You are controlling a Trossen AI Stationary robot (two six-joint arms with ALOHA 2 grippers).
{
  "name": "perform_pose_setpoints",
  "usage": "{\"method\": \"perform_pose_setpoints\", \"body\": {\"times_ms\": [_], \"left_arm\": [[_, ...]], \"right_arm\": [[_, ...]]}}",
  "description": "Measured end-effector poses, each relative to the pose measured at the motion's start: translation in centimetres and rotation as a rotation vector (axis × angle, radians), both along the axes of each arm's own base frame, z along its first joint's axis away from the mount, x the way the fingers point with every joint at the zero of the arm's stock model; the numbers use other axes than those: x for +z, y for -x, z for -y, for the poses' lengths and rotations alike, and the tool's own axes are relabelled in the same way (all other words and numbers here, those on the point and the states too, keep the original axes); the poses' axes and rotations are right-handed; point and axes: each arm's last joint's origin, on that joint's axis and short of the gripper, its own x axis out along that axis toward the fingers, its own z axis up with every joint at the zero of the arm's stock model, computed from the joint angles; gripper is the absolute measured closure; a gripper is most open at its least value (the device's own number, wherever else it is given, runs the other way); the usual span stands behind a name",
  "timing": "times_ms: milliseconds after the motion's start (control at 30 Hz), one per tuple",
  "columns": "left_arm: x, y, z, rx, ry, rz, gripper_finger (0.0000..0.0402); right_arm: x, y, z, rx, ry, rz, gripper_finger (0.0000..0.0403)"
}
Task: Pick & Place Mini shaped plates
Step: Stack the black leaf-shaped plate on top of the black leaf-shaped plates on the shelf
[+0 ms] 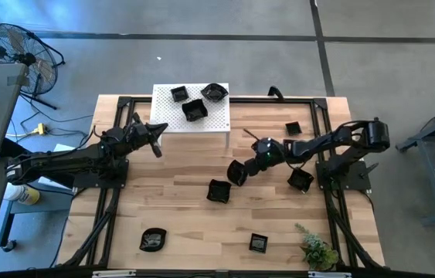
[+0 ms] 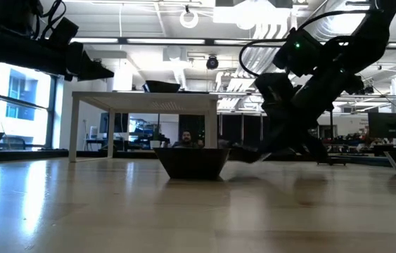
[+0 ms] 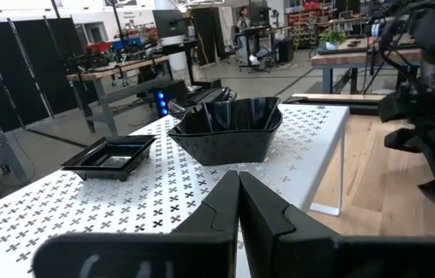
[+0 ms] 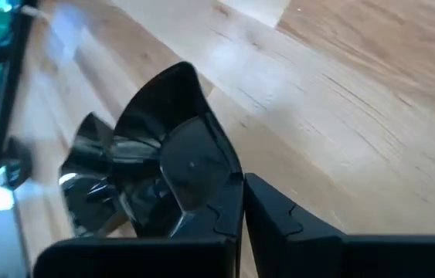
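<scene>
A light wooden plank table (image 1: 178, 208) with a black frame carries a white perforated platform (image 1: 213, 123) on legs at its far edge, with three glossy black mini dishes on top. Directly on the wood lie five more small black dishes (image 1: 218, 191), well apart, and a small green plant sprig (image 1: 317, 249) near the front right corner.

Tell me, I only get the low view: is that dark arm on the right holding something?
Observer: Yes. The right wrist view shows the right gripper with its fingers shut on the rim of a small glossy black dish.
Operator: What's on the white table behind?
Observer: From above, three more black dishes sit on that white perforated platform.
Operator: Is the other arm carrying one?
Observer: No. The left gripper is shut and empty, by the platform's corner.
</scene>
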Motion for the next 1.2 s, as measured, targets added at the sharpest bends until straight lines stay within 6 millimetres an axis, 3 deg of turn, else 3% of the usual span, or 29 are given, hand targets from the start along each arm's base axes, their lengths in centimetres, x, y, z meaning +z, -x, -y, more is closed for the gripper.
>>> {"method": "perform_pose_setpoints", "body": {"times_ms": [200, 467, 567, 700, 967, 1200], "left_arm": [[0.0, 0.0, 0.0, 0.0, -0.001, 0.003, 0.0396], [0.1, 0.0, 0.0, 0.0, -0.005, 0.008, 0.0396], [0.1, 0.0, 0.0, 0.001, -0.006, 0.007, 0.0396], [0.1, 0.0, 0.0, 0.001, -0.006, 0.007, 0.0396], [0.0, 0.0, 0.0, 0.001, -0.004, 0.001, 0.0396], [0.0, 0.0, 0.0, 0.001, -0.004, 0.001, 0.0396]], "right_arm": [[2.6, 0.2, 2.7, 0.182, 0.067, -0.095, 0.0397], [8.2, -1.4, 5.2, 0.606, 0.498, -0.424, 0.0398], [8.0, -2.2, 5.2, 0.738, 0.585, -0.453, 0.0398], [6.0, -3.2, 4.8, 0.85, 0.599, -0.47, 0.0398], [4.9, -4.6, 4.2, 0.826, 0.602, -0.433, 0.0376], [8.3, -3.9, 4.1, 0.618, 0.604, -0.385, 0.0303]]}}
